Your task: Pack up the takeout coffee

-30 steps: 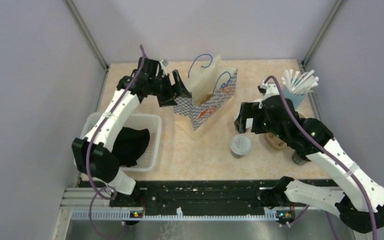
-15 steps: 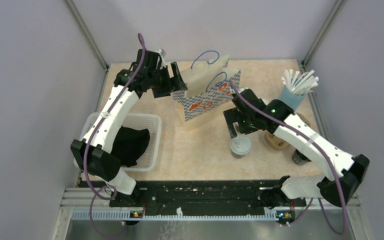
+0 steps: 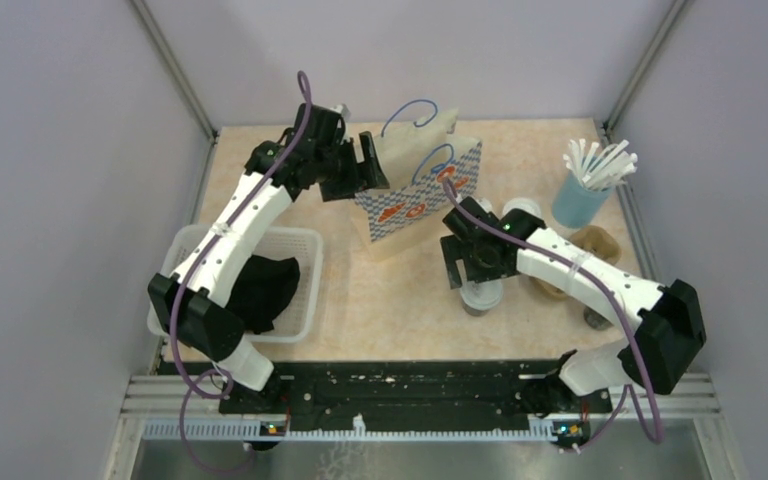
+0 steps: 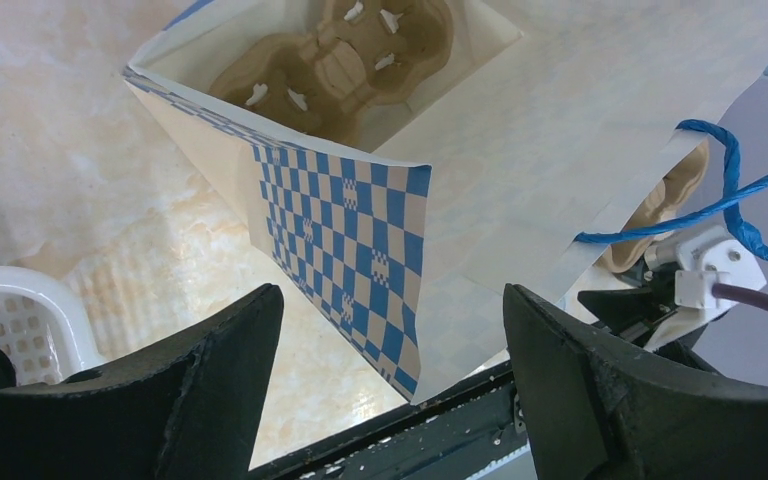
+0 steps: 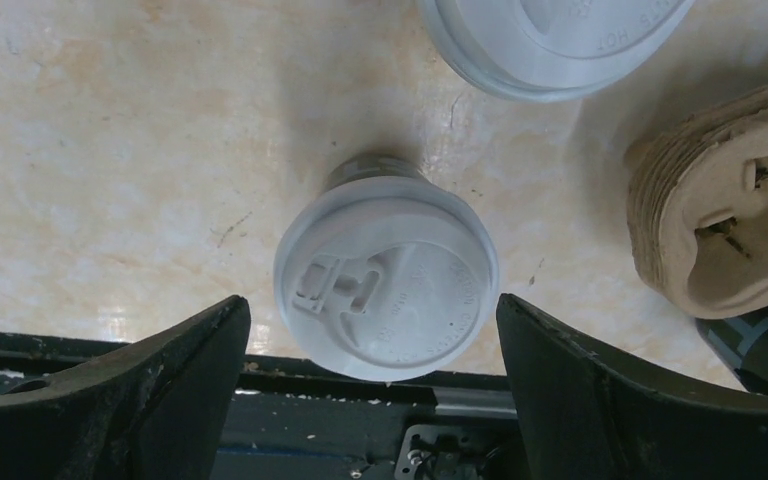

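Here, right gripper (image 5: 370, 320): spread wide, hung above coffee cup (image 5: 387, 275).
Left gripper (image 3: 370, 167): spread wide, sat at ten o'clock of paper bag (image 3: 410, 207).

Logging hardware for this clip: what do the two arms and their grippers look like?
The left arm and right arm have white link shells and black joints; a purple cable runs along each. The left gripper and right gripper have broad, matte black fingers.

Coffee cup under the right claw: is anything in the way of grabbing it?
No, nothing visible. The right gripper is open just above the coffee cup, a finger on each side, with nothing in between.
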{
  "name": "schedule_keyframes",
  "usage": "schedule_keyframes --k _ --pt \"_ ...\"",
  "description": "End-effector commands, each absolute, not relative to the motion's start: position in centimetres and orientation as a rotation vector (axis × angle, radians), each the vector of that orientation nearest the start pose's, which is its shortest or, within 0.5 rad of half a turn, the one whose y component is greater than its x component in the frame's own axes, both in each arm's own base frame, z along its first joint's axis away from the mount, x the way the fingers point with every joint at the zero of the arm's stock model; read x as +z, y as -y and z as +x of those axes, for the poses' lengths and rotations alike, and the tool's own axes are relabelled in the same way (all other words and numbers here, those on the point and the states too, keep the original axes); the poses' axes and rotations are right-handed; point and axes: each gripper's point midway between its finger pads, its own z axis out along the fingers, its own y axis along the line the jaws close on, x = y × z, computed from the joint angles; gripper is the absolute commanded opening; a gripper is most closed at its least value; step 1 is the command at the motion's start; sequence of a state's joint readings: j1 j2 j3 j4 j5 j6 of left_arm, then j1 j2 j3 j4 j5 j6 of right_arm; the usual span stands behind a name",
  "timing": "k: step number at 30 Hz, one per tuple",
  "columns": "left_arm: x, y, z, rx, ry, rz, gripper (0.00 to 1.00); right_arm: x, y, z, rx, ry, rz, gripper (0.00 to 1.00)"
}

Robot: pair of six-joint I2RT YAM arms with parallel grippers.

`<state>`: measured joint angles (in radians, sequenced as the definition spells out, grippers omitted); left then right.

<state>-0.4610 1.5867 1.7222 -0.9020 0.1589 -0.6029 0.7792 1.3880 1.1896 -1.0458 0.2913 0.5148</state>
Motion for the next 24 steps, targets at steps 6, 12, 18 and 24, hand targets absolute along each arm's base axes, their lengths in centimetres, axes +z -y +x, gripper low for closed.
schedule_keyframes --k 6,12,18,24 --pt "28.0 22.7 34.8 -0.683 -2.42 -0.069 0.86 12.8 -15.7 21.4 -0.002 -2.667 -0.153 0.92" --pt "27.8 22.9 34.7 -0.686 -2.43 -0.06 0.86 12.6 -15.5 21.4 0.006 -2.654 -0.137 0.92" --pt "27.6 22.9 34.8 -0.687 -2.436 -0.058 0.86 12.5 -15.7 21.4 0.023 -2.654 -0.138 0.9" --pt "27.5 22.9 34.6 -0.684 -2.441 -0.055 0.86 12.1 -15.7 21.1 0.025 -2.665 -0.14 0.87"
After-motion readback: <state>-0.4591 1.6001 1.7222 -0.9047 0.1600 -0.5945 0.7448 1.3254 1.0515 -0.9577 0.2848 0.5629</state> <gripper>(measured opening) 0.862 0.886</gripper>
